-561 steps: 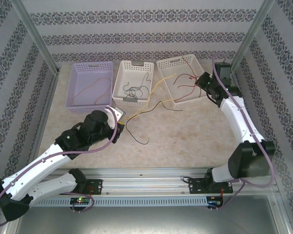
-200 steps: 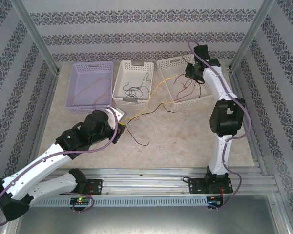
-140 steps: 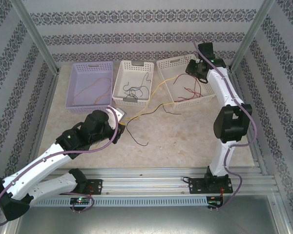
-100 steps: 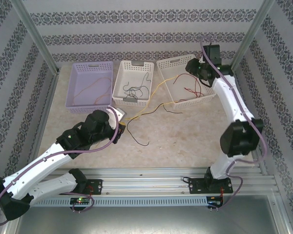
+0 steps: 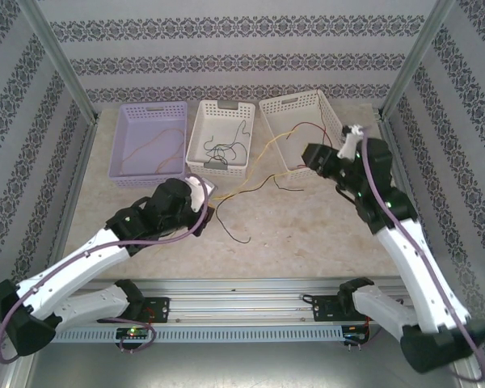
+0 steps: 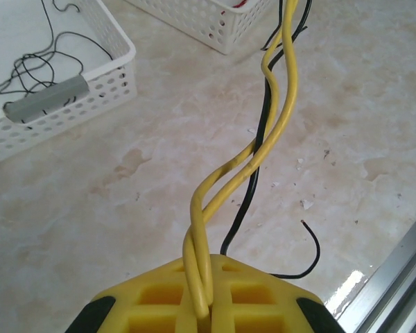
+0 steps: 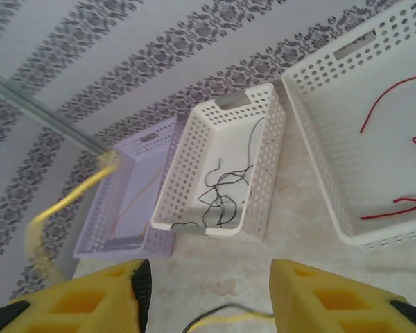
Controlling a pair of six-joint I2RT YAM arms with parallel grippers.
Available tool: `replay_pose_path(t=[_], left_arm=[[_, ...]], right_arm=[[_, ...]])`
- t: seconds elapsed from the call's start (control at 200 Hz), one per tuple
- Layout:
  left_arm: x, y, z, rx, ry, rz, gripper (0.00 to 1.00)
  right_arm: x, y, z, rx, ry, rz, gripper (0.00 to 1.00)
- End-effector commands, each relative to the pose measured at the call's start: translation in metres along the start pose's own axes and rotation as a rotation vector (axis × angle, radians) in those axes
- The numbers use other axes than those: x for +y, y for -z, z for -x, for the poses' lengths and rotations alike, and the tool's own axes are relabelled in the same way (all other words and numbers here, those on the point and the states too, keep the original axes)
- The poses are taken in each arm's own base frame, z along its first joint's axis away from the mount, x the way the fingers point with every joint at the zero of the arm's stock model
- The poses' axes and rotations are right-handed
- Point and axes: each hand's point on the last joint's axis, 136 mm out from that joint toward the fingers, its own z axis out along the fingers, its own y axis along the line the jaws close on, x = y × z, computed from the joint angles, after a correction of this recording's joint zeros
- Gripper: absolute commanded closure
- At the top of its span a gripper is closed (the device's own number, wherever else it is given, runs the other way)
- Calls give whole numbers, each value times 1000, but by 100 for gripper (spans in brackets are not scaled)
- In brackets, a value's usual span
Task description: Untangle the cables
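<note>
Two yellow cables point(image 6: 288, 97) are seen twisted around each other, clamped at one end in the left gripper point(image 6: 201, 309) and stretched towards the right white basket point(image 7: 319, 159), where red cables point(image 7: 392, 104) lie. A black cable point(image 6: 249, 194) lies curled on the table point(image 6: 125, 208) beneath them. Thin black cables point(image 7: 225, 187) are tangled in the middle white basket point(image 7: 267, 166). A tan cable point(image 5: 149, 145) lies in the purple basket point(image 5: 137, 113).

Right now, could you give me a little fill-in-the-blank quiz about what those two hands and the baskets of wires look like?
1. The twisted cables pinched in the left hand are ____.
2. The right hand stands open and holds ____.
3. The thin cables in the middle basket are ____.
4. The red cables lie in a basket coloured ____.

Missing words: yellow; nothing; black; white.
</note>
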Motion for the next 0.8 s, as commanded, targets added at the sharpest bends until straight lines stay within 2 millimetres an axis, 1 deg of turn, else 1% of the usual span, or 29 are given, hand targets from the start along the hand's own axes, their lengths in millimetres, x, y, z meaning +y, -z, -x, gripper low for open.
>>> replay_pose_path(t=[0.0,0.075,0.165,0.235,0.305,0.415,0.49,0.594,0.654,0.794], left_arm=[[-13,9,45,-102,62,-65,100],[-17,6,58,-102,81,-81,100],[-24,-1,70,-107,97,-119,100],[-29,-10,76,-95,99,-141,100],[-32,-18,81,-90,97,-158,100],[-41,-27,83,-102,87,-212,100],[-46,-30,79,-101,83,-244,100],[-48,-30,75,-128,92,-271,100],[-51,-29,74,-133,106,-298,100],[-57,-33,68,-115,117,-344,100]], right_arm=[[13,30,-22,2,1,99,50],[16,48,-37,-10,-4,150,49],[20,62,-56,1,-13,215,48],[22,67,-72,28,-19,262,48],[22,65,-91,62,-21,305,47],[20,59,-116,104,0,338,46],[19,52,-127,116,16,344,45],[26,41,-142,146,73,350,44],[28,32,-151,165,120,330,44],[41,9,-173,200,214,323,43]])
